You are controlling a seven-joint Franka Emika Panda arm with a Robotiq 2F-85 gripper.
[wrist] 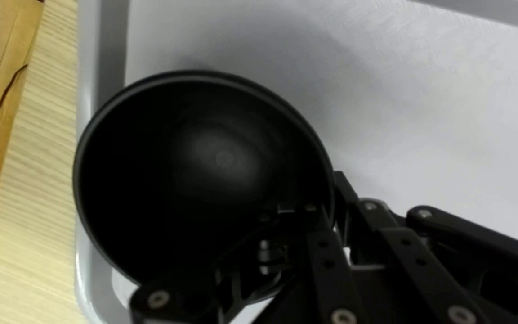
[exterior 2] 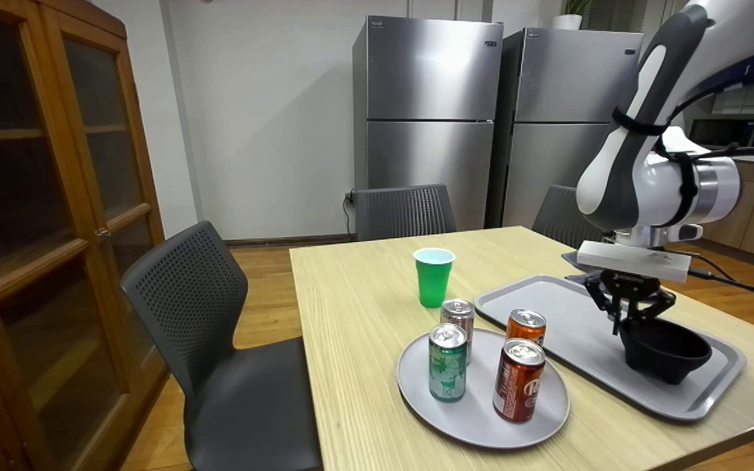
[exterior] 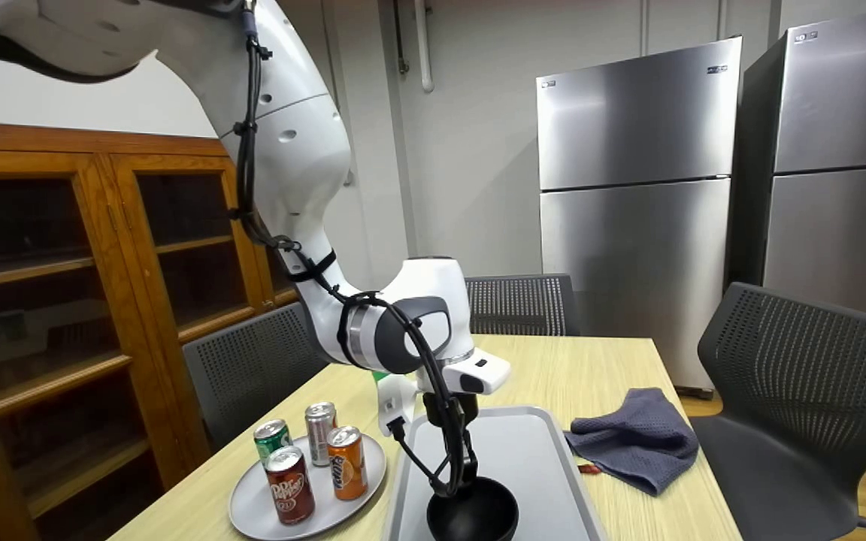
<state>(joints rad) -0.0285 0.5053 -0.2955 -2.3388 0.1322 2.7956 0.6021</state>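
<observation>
The robot's black metal claw [wrist: 328,200] is clamped on the thin rim of a round, smooth, black bowl [wrist: 223,135], with one finger [wrist: 345,191] outside the wall and the other inside. The bowl is wide, so its edge is probably the easiest part to pinch. It is near one end of a long, grey tray [exterior 2: 547,301] with raised sides; I can't tell if its bottom touches the tray. The bowl's open side points up and its foot points down. It is round, so it has no long side. I can't tell if it leans a little.

Just beside the tray is a round, flat, grey plate [exterior 2: 413,373]. On it stand a green metal can [exterior 2: 448,369], a silver metal can [exterior: 320,432], an orange metal can [exterior: 346,466] and a dark red metal can [exterior: 290,488]. Standing up likely stops them rolling away. Past them is a tall green cup [exterior 2: 434,281], white inside, mouth up. On the tray's other side lies a crumpled, blue-grey cloth [exterior: 640,443]. Farther back are a dark grey chair [exterior: 519,308] and tall, silver metal fridges [exterior: 636,135].
</observation>
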